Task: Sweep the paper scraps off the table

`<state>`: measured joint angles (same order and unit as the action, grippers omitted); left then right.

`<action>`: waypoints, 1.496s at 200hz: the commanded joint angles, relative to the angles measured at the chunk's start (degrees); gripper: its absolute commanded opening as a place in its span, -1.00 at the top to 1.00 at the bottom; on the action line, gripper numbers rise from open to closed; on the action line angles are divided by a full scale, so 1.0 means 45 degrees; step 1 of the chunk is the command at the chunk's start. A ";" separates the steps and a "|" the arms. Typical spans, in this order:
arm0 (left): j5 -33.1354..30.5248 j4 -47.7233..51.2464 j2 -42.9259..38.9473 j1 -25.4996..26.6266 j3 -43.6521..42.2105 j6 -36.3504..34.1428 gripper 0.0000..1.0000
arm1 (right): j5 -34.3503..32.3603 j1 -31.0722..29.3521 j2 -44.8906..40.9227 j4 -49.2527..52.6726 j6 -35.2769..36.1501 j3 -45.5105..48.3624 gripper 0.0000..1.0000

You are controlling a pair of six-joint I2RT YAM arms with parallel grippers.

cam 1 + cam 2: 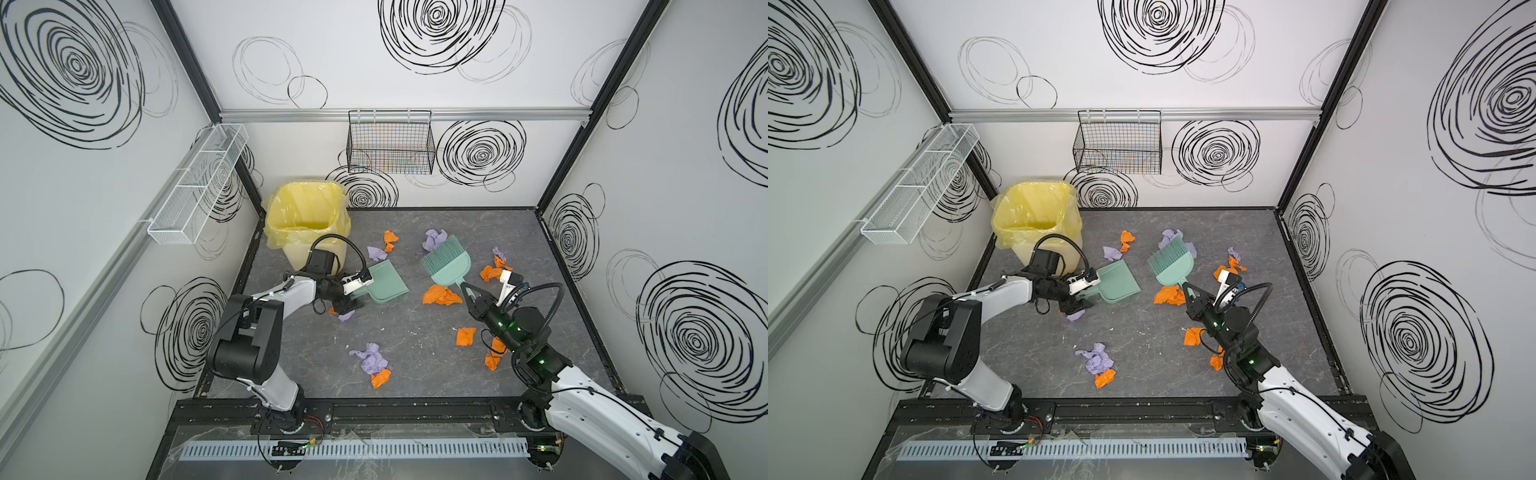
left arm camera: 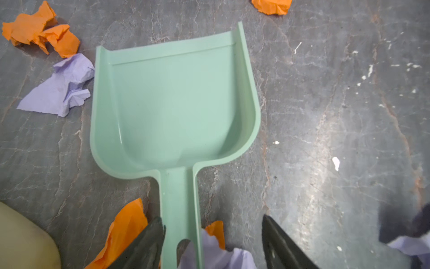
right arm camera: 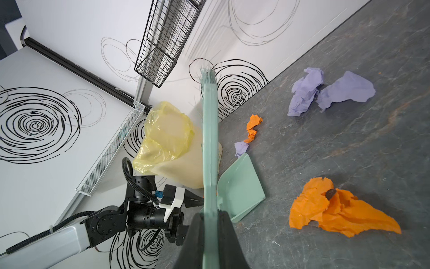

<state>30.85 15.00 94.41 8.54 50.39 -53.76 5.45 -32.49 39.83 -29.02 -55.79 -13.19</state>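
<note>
green brush (image 1: 451, 268) clamped in right gripper (image 1: 467, 291), dustpan (image 1: 388, 282) on table (image 1: 415, 332)

No readable text, labels, brands or numbers anywhere; walls carry only black swirl drawings.

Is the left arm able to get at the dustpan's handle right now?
Probably yes: the left pincer hangs open astride the dustpan handle, with only paper scraps lying beside it.

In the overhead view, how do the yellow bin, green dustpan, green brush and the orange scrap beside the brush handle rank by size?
1. yellow bin
2. green brush and green dustpan: look alike, brush perhaps nearer the camera, unranked
3. orange scrap
</note>
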 commanded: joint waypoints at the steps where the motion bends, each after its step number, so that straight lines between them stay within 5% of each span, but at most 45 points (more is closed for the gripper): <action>1: -0.0341 -0.0110 0.0460 0.0037 0.0778 -0.0294 -0.35 | 0.0116 0.0025 -0.0053 -0.0818 -0.0180 0.0195 1.00; 29: -0.0291 0.0701 0.1304 0.0037 0.1797 -0.0456 -0.22 | 0.0199 0.0002 -0.0034 -0.0874 -0.0163 0.0211 1.00; 107: -0.0694 0.0554 0.1686 0.0310 0.2110 -0.0476 -0.26 | 0.0291 -0.0007 0.0072 -0.1140 -0.0132 0.0453 1.00; 150: -0.0686 0.0972 0.2072 0.0234 0.2544 -0.0531 0.12 | 0.0341 -0.0008 0.0062 -0.1057 -0.0084 0.0450 1.00; 183: -0.0442 0.0859 0.1664 0.0140 0.2220 -0.0476 0.31 | 0.0292 -0.0007 -0.0043 -0.0979 -0.0085 0.0560 1.00; 299: 0.1935 0.3463 -0.2093 -0.1682 0.0474 -0.1619 0.43 | 0.0331 -0.0123 0.0191 -0.1279 -0.0166 0.0934 1.00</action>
<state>33.93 26.17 88.77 1.26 55.33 -58.74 6.57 -32.62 40.51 -31.57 -55.96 -9.47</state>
